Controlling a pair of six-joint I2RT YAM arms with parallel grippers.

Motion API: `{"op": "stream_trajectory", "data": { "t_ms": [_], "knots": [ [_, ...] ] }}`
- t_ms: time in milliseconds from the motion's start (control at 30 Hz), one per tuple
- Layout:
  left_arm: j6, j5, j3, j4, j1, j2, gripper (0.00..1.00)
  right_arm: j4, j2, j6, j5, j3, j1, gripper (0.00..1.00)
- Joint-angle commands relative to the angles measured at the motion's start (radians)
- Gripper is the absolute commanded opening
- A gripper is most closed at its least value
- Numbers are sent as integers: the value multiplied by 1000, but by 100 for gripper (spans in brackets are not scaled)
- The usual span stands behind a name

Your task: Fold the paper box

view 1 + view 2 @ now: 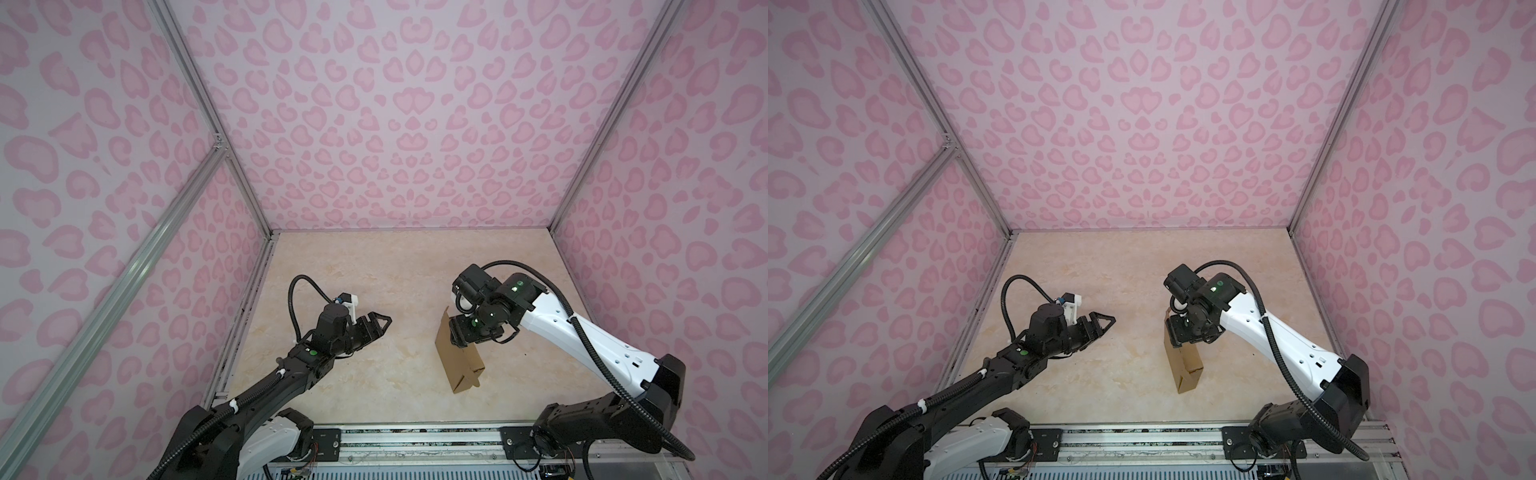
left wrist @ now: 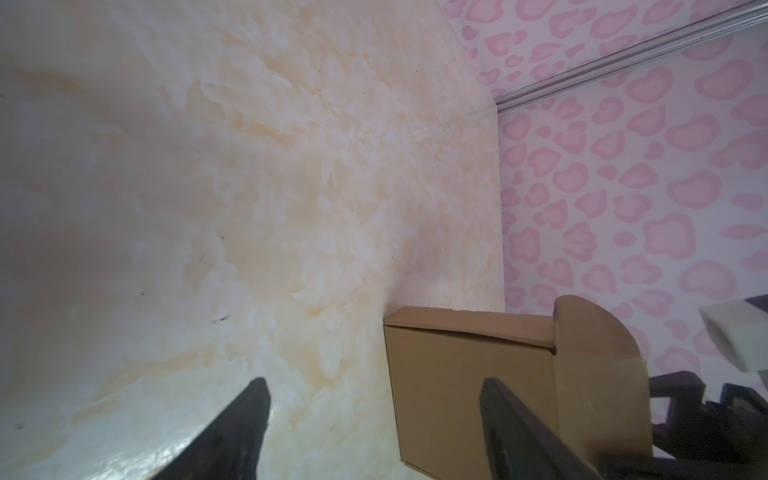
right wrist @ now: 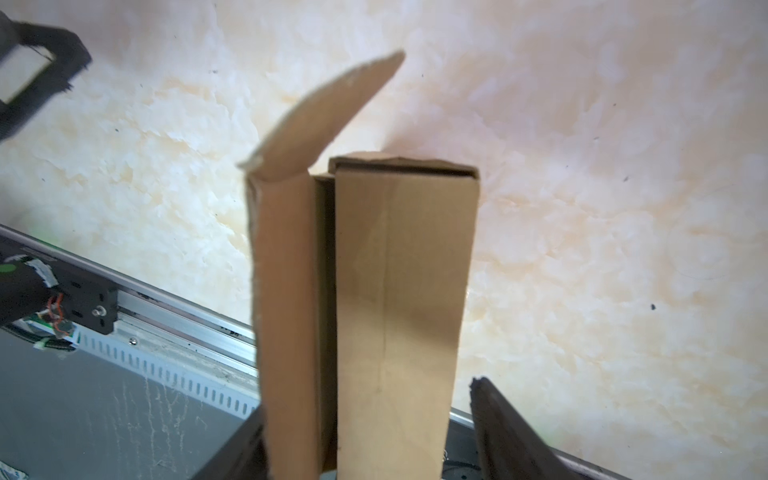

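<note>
Paper box (image 1: 459,361), brown kraft, folded into a shallow box, stands on 1 narrow edge on the marble-look table (image 1: 374,270), right of centre in both top views (image 1: 1183,365). It runs lengthwise from the far side toward the front rail (image 1: 415,440).

Right wrist view: box (image 3: 399,291) seen along its upper edge. 1 side panel stands slightly off the main body, with a dark gap between them. Rounded flap (image 3: 328,112) at that panel's end bends outward, untucked.

Right gripper (image 1: 455,332) sits over the box's far upper end, jaws spread to either side of it (image 3: 365,399). 1 finger (image 3: 498,419) is clear of the cardboard, with table showing in the gap. The opposite finger is close against the loose panel; contact cannot be told. No clamp on the box.

Left gripper (image 1: 376,324) hangs above the table left of centre, well apart from the box, jaws wide and empty, pointing toward it. Left wrist view: box (image 2: 469,386) shows beyond the spread fingers (image 2: 249,415), flap (image 2: 590,328) at its raised end.

Pink leopard-print walls (image 1: 395,124) enclose 3 sides
</note>
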Motion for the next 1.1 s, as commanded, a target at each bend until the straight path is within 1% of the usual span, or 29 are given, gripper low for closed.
{"op": "stream_trajectory", "data": {
  "t_ms": [0,133,200,300,367,533,633,733,800,967,1067],
  "knots": [
    [-10,12,-4,40,0,6,82,-23,-21,-18,3,44,-29,69],
    [-21,22,-10,40,-5,17,82,-43,-47,-21,18,83,-67,69],
    [-27,23,-16,39,-18,24,82,-50,-79,-13,55,83,-107,68],
    [-34,23,-17,39,-52,48,82,-27,-151,-6,116,18,-179,68],
    [-35,23,-12,74,-80,70,82,4,-199,1,144,-51,-192,70],
    [-34,42,19,84,-127,142,82,122,-305,51,58,-310,-279,70],
    [-27,62,47,91,-162,185,82,203,-357,88,13,-435,-282,70],
    [-20,75,81,99,-192,230,82,266,-371,129,-9,-537,-283,70],
    [-18,85,102,105,-202,254,82,329,-379,164,-55,-608,-282,70],
    [-41,136,138,149,-215,317,82,447,-389,229,-82,-712,-280,69],
    [-45,163,170,158,-224,353,81,526,-374,275,-94,-758,-253,69]
  ]
}}
